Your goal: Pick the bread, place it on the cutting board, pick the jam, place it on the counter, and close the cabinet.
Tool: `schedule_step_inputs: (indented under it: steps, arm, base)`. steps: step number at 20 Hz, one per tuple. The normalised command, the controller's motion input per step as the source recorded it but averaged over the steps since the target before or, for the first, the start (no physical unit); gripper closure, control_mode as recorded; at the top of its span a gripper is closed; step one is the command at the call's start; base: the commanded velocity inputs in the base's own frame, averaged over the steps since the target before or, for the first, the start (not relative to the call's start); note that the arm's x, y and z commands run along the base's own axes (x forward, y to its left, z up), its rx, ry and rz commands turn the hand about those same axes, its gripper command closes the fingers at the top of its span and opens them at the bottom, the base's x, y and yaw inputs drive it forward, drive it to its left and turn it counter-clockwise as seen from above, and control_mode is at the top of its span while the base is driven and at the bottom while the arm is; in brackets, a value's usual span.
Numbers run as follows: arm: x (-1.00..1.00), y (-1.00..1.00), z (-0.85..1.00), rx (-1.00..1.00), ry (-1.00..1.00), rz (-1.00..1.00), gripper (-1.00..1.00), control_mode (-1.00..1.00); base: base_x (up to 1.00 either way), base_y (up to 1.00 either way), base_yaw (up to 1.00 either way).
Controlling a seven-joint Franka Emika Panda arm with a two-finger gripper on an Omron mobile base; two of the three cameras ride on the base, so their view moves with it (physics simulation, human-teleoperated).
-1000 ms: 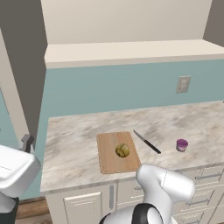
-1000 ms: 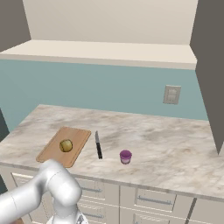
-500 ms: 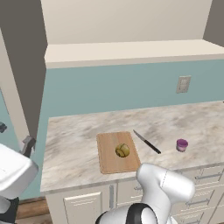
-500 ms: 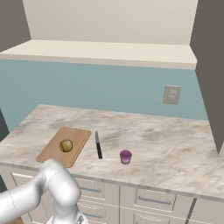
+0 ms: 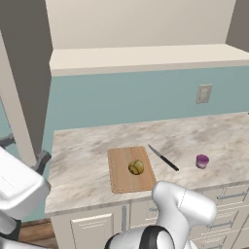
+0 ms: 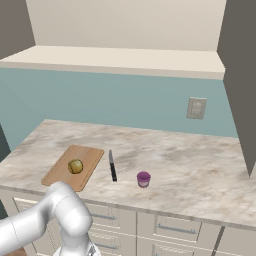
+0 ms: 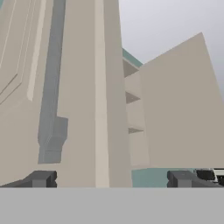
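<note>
No brand, label or writing can be read on anything here.

The bread sits on the cutting board, slightly right of the board's middle in the left base view. The board lies flat on the bench near its front edge. Just beside the board's right edge lies a black knife, at an angle, not touching the board. Further right, apart from the knife, the jam stands upright on the bench. In the right base view the same row shows: board, bread, knife, jam. A beige wall socket is set in the teal wall behind the bench.

Above the bench the cabinet shows its cream inner shelf, and a door panel stands out at the right side of the right base view.

The gripper is far from the bench things: in the hand view it faces a beige raised-panel cabinet door up close, with a grey vertical bar handle just beyond the left finger. The two fingers stand wide apart with nothing between them, so the gripper is released. A second door panel stands further off to the right, with shelf edges between the two.
</note>
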Motion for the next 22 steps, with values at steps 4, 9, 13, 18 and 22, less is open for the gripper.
schedule_step_inputs:
  steps: [4, 9, 13, 18, 22]
  arm:
    - [0.0, -0.26, 0.01, 0.03, 0.0, -0.06, -1.0, -1.0]
    - [0.0, -0.28, 0.0, 0.03, 0.0, -0.07, -1.0, -1.0]
    - [0.0, -0.33, 0.0, 0.02, 0.0, -0.09, -1.0, -1.0]
    - [0.0, -0.38, 0.0, 0.01, 0.0, -0.09, -1.0, -1.0]
    - [0.01, -0.43, 0.0, 0.0, 0.0, -0.07, -1.0, -1.0]
  base:
    - [0.0, 0.0, 0.0]
    - [0.0, 0.0, 0.0]
    - [0.0, 0.0, 0.0]
    - [0.0, 0.0, 0.0]
    - [0.0, 0.0, 0.0]
